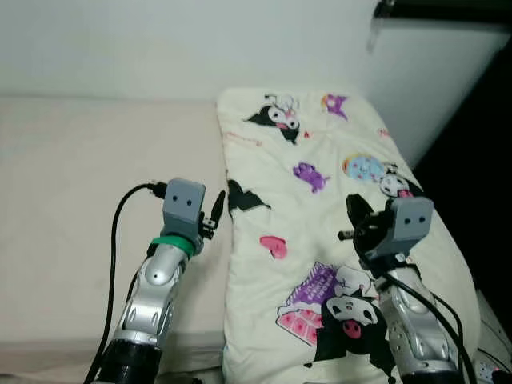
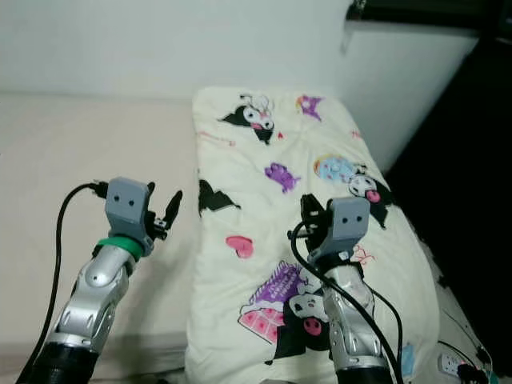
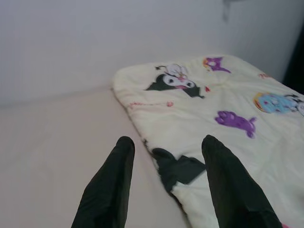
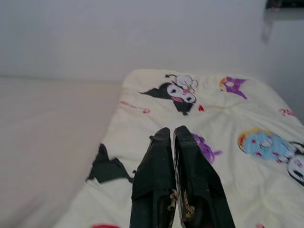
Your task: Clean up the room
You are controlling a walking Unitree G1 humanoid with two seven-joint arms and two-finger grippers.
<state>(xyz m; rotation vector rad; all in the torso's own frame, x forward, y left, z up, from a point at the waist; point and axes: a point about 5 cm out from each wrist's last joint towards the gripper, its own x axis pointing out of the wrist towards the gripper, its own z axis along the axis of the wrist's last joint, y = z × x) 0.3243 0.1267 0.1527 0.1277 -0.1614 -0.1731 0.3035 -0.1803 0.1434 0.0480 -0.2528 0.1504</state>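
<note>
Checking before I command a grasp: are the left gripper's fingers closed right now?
No. In the left wrist view the left gripper has its fingers spread apart over the edge of the folded quilt.

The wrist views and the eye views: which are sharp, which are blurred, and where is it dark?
Left wrist view: soft; the open left pincer and quilt have fuzzy edges. Right wrist view: equally soft around the shut right pincer. Eye views: slightly grainy, evenly lit, no glare; the right edge beside the bed falls into deep shadow.

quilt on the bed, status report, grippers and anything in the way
Left gripper open, above the quilt's left edge. Right gripper shut, empty, over the quilt. Quilt folded, flat on the bed. Nothing in the way.
</note>
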